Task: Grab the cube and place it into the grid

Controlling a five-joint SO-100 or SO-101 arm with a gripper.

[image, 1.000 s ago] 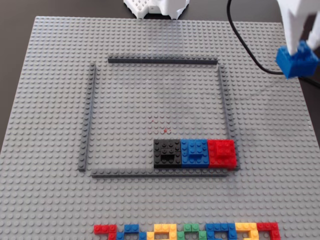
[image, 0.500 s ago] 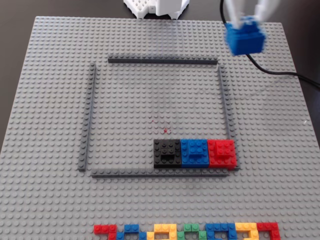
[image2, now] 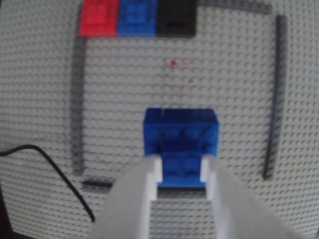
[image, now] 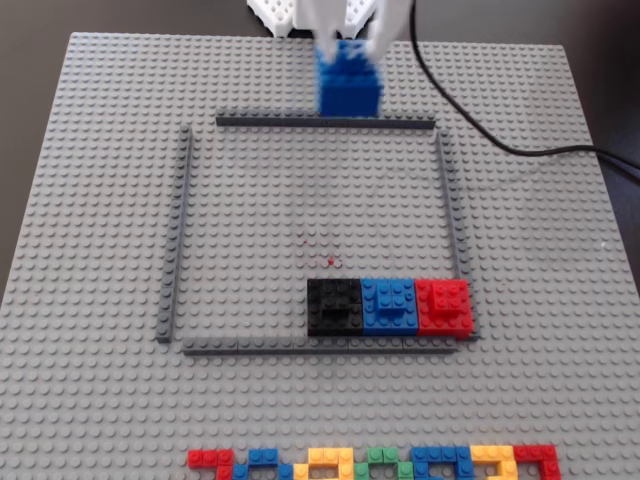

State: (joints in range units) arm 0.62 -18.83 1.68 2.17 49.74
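A blue brick cube (image: 349, 82) is held at the far edge of the dark grey square frame (image: 185, 230), over its far rail. My white gripper (image: 348, 40) comes in from the top of the fixed view and is shut on the cube. In the wrist view the cube (image2: 181, 137) sits between my two white fingers (image2: 149, 174), with the gripper (image2: 182, 167) clamped on its narrower near part. Inside the frame, a black cube (image: 335, 304), a blue cube (image: 390, 303) and a red cube (image: 443, 303) stand in a row along the near rail.
The grey studded baseplate (image: 100, 200) covers the table. A row of coloured bricks (image: 370, 464) lies along the near edge. A black cable (image: 480, 130) runs across the far right of the plate. Small red marks (image: 325, 255) sit mid-frame.
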